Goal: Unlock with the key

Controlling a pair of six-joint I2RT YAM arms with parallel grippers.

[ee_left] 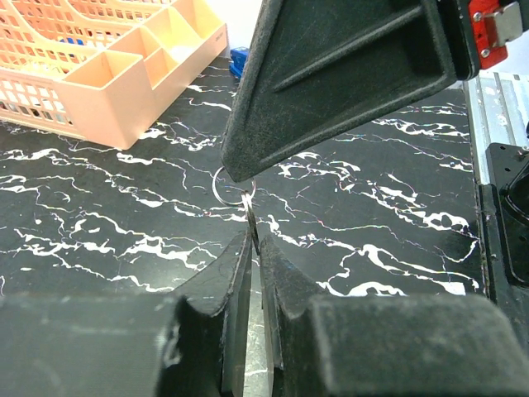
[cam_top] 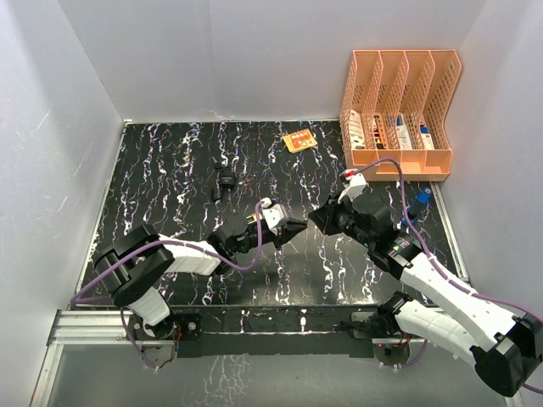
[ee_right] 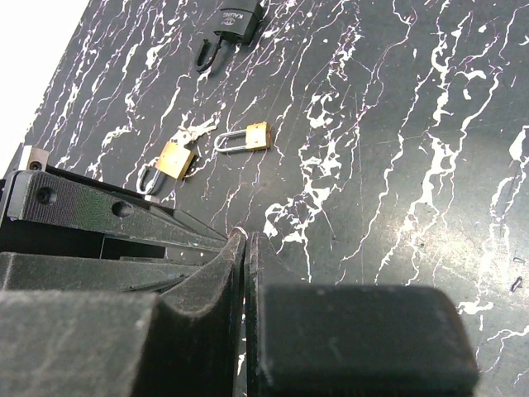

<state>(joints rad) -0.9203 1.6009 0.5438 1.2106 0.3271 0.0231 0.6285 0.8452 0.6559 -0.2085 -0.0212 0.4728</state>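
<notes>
My left gripper (ee_left: 254, 240) is shut on a small key (ee_left: 250, 217), seen edge-on, with its wire key ring (ee_left: 221, 188) beyond the tips. My right gripper (ee_right: 246, 236) is shut, its tips at that ring, a sliver of which shows at the tips (ee_right: 235, 231). The two grippers meet tip to tip at mid-table, left (cam_top: 293, 229) and right (cam_top: 318, 217). Two brass padlocks (ee_right: 176, 159) (ee_right: 256, 135) lie on the black marbled table (ee_right: 397, 165) beyond the left gripper. A black padlock (ee_right: 235, 18) lies farther off, also in the top view (cam_top: 224, 182).
An orange file organiser (cam_top: 399, 110) with small items stands at the back right, also in the left wrist view (ee_left: 124, 74). An orange card (cam_top: 299, 141) lies at the back centre. A blue connector (cam_top: 422, 200) sits near the right edge. White walls enclose the table.
</notes>
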